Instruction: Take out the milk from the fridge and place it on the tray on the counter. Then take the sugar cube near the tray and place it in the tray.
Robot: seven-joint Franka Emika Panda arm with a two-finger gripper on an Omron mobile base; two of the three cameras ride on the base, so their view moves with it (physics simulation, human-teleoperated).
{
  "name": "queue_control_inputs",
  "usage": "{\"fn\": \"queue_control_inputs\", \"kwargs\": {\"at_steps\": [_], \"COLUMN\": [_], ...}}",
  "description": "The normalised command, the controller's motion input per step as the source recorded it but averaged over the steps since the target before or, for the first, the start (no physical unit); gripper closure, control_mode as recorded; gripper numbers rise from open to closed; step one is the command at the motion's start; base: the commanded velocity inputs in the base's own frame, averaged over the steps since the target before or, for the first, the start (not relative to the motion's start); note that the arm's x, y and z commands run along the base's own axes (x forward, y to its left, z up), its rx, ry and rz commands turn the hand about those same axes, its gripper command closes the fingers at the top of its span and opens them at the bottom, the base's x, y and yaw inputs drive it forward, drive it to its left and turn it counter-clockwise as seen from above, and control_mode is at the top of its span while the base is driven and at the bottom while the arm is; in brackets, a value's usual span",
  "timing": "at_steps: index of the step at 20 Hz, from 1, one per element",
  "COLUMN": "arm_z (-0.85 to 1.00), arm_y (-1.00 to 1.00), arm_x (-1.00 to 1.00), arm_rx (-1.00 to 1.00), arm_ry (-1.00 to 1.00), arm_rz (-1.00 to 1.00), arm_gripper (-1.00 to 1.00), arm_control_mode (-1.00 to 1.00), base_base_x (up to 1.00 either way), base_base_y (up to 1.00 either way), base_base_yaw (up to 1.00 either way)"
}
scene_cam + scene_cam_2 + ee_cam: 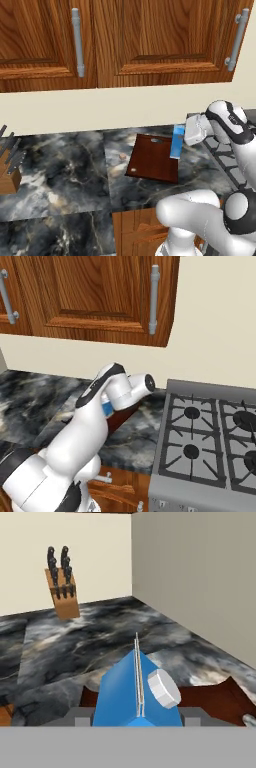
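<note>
Glossy white arm (200,215) with dark joints

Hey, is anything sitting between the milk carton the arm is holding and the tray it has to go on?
Nothing visible. The milk is held in the tool right at the right edge of the tray, and the board's surface looks bare in the left base view. Its near side is hidden behind the carton in the hand view.

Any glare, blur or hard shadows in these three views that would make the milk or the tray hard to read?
Left base view: flat, even light, no glare; the milk and tray read sharply, with only a faint shadow under the tray edge. Right base view: equally crisp, but the arm covers most of the carton. Hand view: the carton looms large near the lens, edges still sharp; the knife block behind is also in focus.
</note>
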Motion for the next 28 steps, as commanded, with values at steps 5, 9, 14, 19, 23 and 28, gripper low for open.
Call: {"fn": "queue_control_inputs", "kwargs": {"at_steps": [5, 9, 14, 19, 23, 28], "arm_z": [-0.13, -0.17, -0.21, -0.19, -0.22, -0.10], "arm_y": [0.00, 0.00, 0.00, 0.00, 0.00, 0.00], "arm_x": [0.34, 0.23, 0.13, 0.05, 0.06, 0.08], "arm_rx": [0.00, 0.00, 0.00, 0.00, 0.00, 0.00], "arm_ry": [0.00, 0.00, 0.00, 0.00, 0.00, -0.04], "arm_rz": [0.06, 0.04, 0.05, 0.00, 0.00, 0.00], "arm_gripper": [1.00, 1.00, 1.00, 1.00, 1.00, 1.00], "arm_control_mode": [-1.00, -1.00, -1.00, -1.00, -1.00, -1.00], "base_base_x": [0.00, 0.00, 0.00, 0.00, 0.00, 0.00], "base_base_y": [0.00, 0.00, 0.00, 0.00, 0.00, 0.00], "base_base_yaw": [0.00, 0.00, 0.00, 0.00, 0.00, 0.00]}}
